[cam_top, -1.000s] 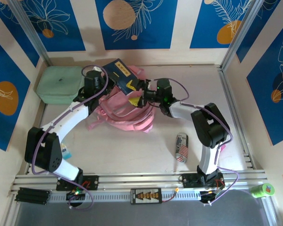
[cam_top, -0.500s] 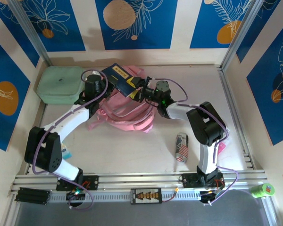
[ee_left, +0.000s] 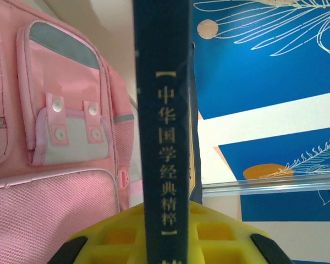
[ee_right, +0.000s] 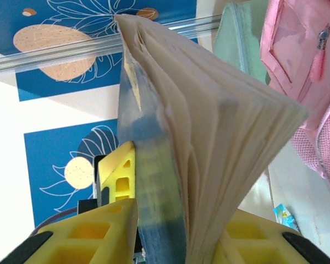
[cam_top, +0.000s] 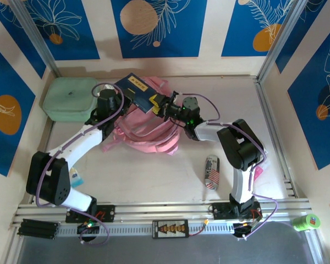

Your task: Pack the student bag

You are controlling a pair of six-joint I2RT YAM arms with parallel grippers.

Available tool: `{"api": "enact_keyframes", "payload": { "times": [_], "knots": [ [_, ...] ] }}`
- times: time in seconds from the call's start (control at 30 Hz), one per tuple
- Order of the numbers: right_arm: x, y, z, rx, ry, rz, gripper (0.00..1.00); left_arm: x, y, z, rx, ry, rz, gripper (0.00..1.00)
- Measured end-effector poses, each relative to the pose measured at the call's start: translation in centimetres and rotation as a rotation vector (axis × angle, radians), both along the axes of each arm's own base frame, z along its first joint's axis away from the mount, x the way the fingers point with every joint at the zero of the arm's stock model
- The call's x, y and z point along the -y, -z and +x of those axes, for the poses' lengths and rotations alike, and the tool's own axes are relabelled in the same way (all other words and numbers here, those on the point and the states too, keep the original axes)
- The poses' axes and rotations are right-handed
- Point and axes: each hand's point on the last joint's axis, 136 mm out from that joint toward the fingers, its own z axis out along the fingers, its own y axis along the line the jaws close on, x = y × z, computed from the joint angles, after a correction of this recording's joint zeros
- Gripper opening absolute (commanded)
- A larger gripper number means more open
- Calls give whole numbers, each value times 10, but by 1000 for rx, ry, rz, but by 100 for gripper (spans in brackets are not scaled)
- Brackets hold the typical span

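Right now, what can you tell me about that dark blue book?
The book is dark blue, with a yellow patch on its cover and gold Chinese characters down the spine. The left gripper clamps its spine edge, the right gripper is still closing on the short end edge, where cream pages fan apart. It hangs tilted above the pink student bag.

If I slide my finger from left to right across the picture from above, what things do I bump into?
Mint green case → pink student bag → striped can → green tape roll. I skip the dark blue book, gripped by the left pincer with the right pincer still closing on it, because it overlaps the bag.
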Motion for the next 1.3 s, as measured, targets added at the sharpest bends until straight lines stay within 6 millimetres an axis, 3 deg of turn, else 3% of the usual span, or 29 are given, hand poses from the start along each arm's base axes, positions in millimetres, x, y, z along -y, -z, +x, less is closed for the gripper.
{"api": "enact_keyframes", "payload": {
  "times": [0.1,0.23,0.43,0.53,0.7,0.93,1.07,1.3],
  "knots": [
    [-1,-2,-1,9,-10,-1,28,0,3,-1,-5,-3,-9,3],
    [-2,-1,-2,19,-19,-15,16,-1,3,-2,-5,-7,-25,14],
    [1,6,0,25,-24,-59,3,-2,6,-6,-11,5,15,60],
    [10,13,2,24,-12,-117,0,-5,12,-12,-28,18,80,72],
    [49,1,-2,94,41,-240,0,-3,17,-24,-54,92,238,85],
    [115,-27,-26,235,164,-453,0,31,15,-37,-56,297,527,92],
    [153,-18,-35,225,240,-578,0,54,40,-46,-87,420,732,100],
    [218,4,-42,137,370,-729,0,92,91,-55,-137,717,1060,100]
  ]
}}
